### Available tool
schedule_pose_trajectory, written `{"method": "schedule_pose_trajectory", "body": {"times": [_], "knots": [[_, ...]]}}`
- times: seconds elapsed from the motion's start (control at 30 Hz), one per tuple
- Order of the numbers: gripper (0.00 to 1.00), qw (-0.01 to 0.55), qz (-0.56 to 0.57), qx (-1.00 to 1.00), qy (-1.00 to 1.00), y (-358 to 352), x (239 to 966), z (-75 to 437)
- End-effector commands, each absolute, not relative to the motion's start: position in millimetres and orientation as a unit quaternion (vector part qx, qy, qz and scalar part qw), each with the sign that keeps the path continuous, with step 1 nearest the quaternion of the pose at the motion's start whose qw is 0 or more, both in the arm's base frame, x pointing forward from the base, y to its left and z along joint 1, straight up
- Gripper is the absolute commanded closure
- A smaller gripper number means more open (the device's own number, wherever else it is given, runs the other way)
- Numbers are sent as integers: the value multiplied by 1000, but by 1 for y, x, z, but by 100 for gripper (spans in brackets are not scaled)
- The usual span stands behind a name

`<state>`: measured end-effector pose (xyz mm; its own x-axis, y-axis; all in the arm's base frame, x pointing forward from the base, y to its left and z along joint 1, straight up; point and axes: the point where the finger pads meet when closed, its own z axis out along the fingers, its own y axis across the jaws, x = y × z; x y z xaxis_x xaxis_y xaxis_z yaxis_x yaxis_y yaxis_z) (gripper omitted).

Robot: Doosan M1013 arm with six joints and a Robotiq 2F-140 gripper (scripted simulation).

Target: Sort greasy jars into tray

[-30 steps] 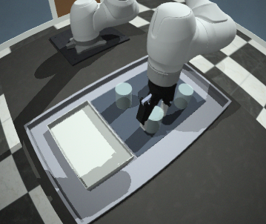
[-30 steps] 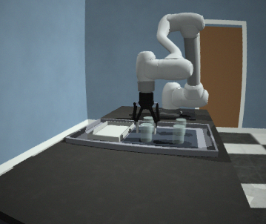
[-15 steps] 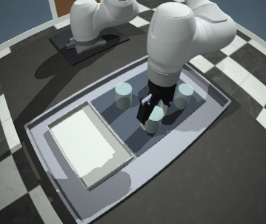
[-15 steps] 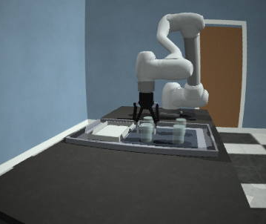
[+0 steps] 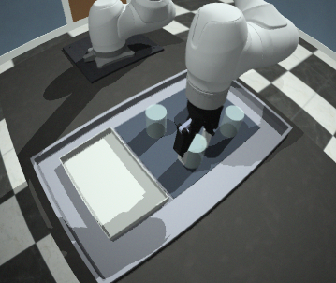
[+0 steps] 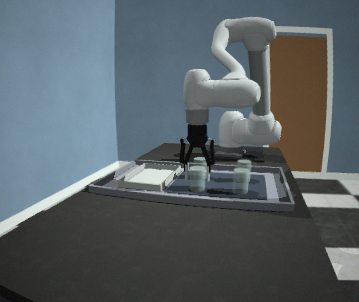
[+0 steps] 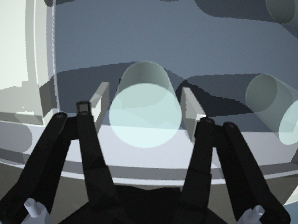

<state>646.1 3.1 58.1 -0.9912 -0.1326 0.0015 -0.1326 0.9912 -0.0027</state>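
Observation:
Four pale glass jars stand mouth down on the dark drying mat (image 5: 153, 156) (image 6: 222, 193). My gripper (image 5: 194, 148) (image 6: 197, 169) (image 7: 145, 95) is lowered over the front middle jar (image 5: 196, 151) (image 6: 198, 180) (image 7: 144, 115), one finger on each side of it. The fingers are half closed with narrow gaps to the glass, so the gripper is open. A second jar (image 5: 155, 121) (image 6: 201, 161) stands nearer the tray, a third jar (image 5: 234, 121) (image 6: 241, 181) (image 7: 268, 99) to the right. The fourth jar (image 6: 244, 165) is hidden behind the arm in the top view.
The white tray (image 5: 139, 165) (image 6: 148, 177) stands left of the mat on the steel table top (image 5: 213, 199), with no jar in it. A raised rim edges the steel top. The robot base (image 5: 112, 44) stands behind.

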Motion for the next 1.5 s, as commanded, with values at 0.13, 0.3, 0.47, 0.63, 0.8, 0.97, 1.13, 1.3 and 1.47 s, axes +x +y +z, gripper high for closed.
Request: {"method": "schedule_pose_trajectory", "body": {"times": [0.13, 0.3, 0.47, 0.63, 0.8, 0.97, 1.13, 1.3, 1.47], "knots": [[46, 1, 1, 66, -998, 3, 646, 58], [46, 1, 1, 66, -998, 3, 646, 58], [49, 1, 1, 66, -998, 3, 646, 58], [49, 1, 1, 66, -998, 3, 646, 58], [49, 1, 1, 66, -998, 3, 646, 58], [49, 1, 1, 66, -998, 3, 646, 58], [52, 1, 1, 66, -998, 3, 646, 58], [52, 1, 1, 66, -998, 3, 646, 58], [52, 1, 1, 66, -998, 3, 646, 58]]}}
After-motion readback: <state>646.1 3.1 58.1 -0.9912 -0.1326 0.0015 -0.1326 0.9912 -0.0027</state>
